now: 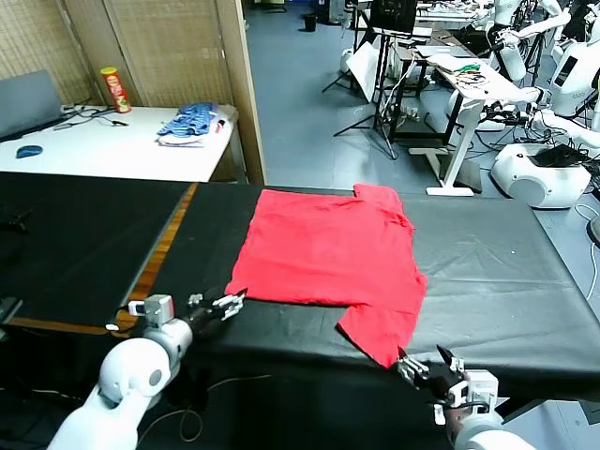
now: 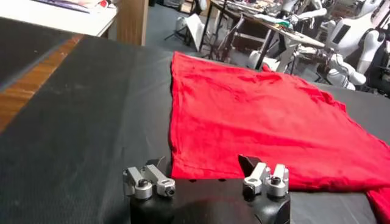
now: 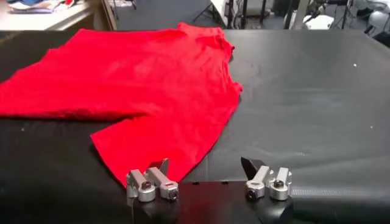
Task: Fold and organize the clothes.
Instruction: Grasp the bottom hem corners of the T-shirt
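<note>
A bright red short-sleeved cotton T-shirt (image 1: 330, 255) lay spread flat on a black cloth-covered work table (image 1: 497, 272), near the centre of the head view, with one sleeve pointing toward 12 o'clock at the far edge and the other trailing toward 5 o'clock over the near edge. No print showed on the upturned side.

The left gripper (image 1: 228, 305) sat at about 8 o'clock from the shirt, its jaws spread wide and empty, the tips just beside the garment's near left corner; in the left wrist view the same gripper (image 2: 204, 165) faced the shirt's hem (image 2: 256, 122) without gripping it. The right gripper (image 1: 424, 362) waited at about 5 o'clock, likewise released and holding nothing, close to the tip of the near sleeve; from its own wrist camera the gripper (image 3: 206, 165) pointed at that sleeve (image 3: 158, 143), one finger (image 3: 159, 167) standing before the red fabric.

Beyond the black table, at roughly 10 o'clock, a white table (image 1: 103, 150) carried a pile of blue folded garments (image 1: 192, 125) and a tall yellow-and-red snack canister (image 1: 116, 90).
</note>
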Robot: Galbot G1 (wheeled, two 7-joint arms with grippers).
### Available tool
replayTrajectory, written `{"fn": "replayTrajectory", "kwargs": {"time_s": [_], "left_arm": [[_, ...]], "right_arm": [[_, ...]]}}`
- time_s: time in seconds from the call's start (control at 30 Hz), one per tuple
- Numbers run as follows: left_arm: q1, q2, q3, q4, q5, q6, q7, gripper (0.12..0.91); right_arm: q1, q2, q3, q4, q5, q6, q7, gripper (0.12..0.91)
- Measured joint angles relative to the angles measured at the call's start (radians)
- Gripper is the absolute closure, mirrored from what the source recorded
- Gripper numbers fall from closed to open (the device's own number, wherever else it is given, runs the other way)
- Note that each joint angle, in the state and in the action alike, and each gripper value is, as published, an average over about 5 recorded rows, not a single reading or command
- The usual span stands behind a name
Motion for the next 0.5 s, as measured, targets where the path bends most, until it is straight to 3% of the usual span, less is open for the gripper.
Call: {"fn": "replayTrajectory", "kwargs": {"time_s": [0.1,0.2,0.37,0.5], "left_arm": [[-0.004,-0.003,0.000,0.016,0.007,-0.004,0.002,0.232],[-0.009,-0.008,0.003,0.040,0.018,-0.008,0.008,0.232],[-0.015,-0.017,0.012,0.071,0.040,-0.008,0.008,0.262],[-0.016,-0.026,0.014,0.087,0.048,-0.013,0.006,0.437]], "right_arm": [[0.004,0.006,-0.007,-0.011,-0.009,0.002,0.001,0.231],[0.007,0.015,-0.018,-0.028,-0.018,0.006,0.003,0.285],[0.008,0.028,-0.029,-0.055,-0.032,0.018,0.004,0.494],[0.011,0.036,-0.041,-0.065,-0.037,0.022,0.004,0.711]]}}
